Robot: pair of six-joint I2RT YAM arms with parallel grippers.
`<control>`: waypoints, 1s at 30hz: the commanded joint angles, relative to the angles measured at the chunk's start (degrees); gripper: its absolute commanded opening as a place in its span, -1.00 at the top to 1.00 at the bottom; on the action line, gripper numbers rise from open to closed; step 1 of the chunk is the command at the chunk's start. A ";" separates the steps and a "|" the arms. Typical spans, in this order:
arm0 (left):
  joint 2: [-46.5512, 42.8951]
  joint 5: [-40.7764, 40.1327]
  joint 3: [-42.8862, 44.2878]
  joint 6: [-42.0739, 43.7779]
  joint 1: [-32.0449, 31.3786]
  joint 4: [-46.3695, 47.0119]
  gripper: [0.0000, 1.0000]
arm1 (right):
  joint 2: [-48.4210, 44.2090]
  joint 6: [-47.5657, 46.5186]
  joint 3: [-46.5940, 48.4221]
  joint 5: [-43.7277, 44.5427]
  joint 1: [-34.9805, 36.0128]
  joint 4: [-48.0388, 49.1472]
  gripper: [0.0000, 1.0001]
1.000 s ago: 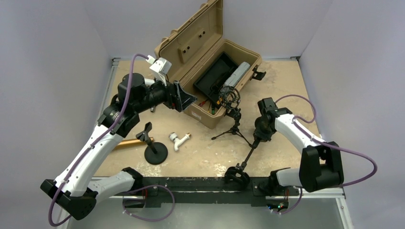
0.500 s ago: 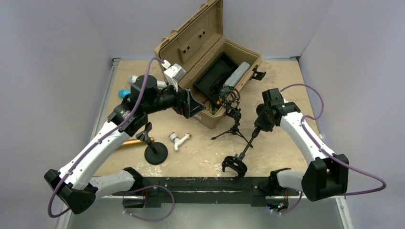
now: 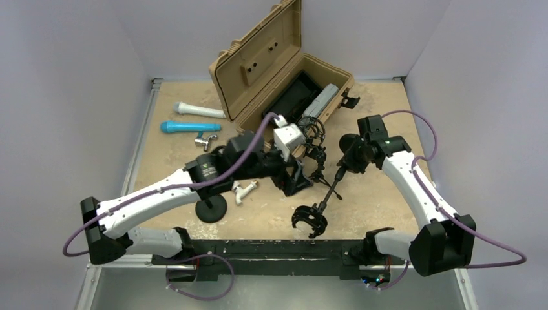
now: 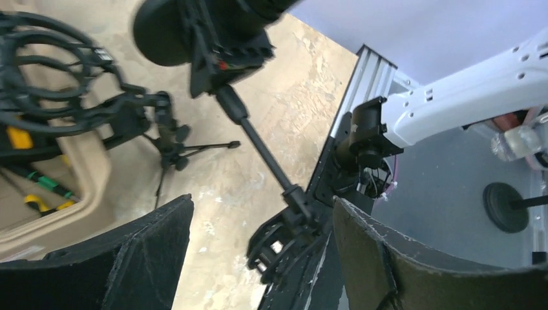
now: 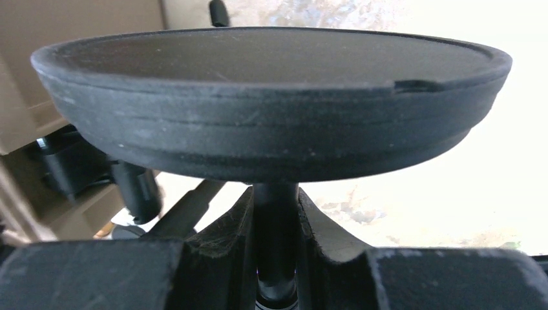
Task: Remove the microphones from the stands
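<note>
Near the front of the table (image 3: pixel 381 116) the clip (image 3: pixel 309 221) of the thin, stiff stand (image 3: pixel 329 192) looks empty, the left jaws (image 3: pixel 296 179) gape wide close by, the right jaws (image 3: pixel 354 157) squeeze it under its heavy round base (image 5: pixel 271 97), and far off lie a blue microphone (image 3: pixel 190 127) and a white microphone (image 3: pixel 197 111), probably hard and smooth, best held by the handle.

My left gripper (image 3: pixel 296 179), fingers spread, has the tripod (image 3: pixel 318 161) just beyond it and the open case (image 3: pixel 255 61) behind that. The mic stand (image 3: pixel 329 192) clamped in my right gripper (image 3: pixel 352 157) slants across on its right, clip (image 3: pixel 309 221) low near the front rail (image 3: pixel 258 248). Bare tabletop (image 3: pixel 368 206) lies open right of that pole; to my left, a PVC fitting (image 3: pixel 242 189) and a round-based stand (image 3: pixel 210 208) crowd the way.
</note>
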 commanded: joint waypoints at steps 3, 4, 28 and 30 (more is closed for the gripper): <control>8.85 -19.88 5.97 4.57 -12.43 3.42 -0.47 | -1.07 2.43 4.01 -2.65 -0.11 0.70 1.00; 10.53 -21.44 6.59 5.23 -13.56 3.40 -0.46 | -1.01 2.45 3.84 -3.35 -0.12 0.81 1.00; 27.68 -41.60 12.41 7.07 -20.06 -2.43 0.07 | -7.19 9.91 4.58 -5.40 -0.54 0.96 1.00; 27.69 -42.74 12.42 7.25 -20.13 -3.02 0.17 | -7.62 10.21 4.45 -5.18 -0.48 0.95 1.00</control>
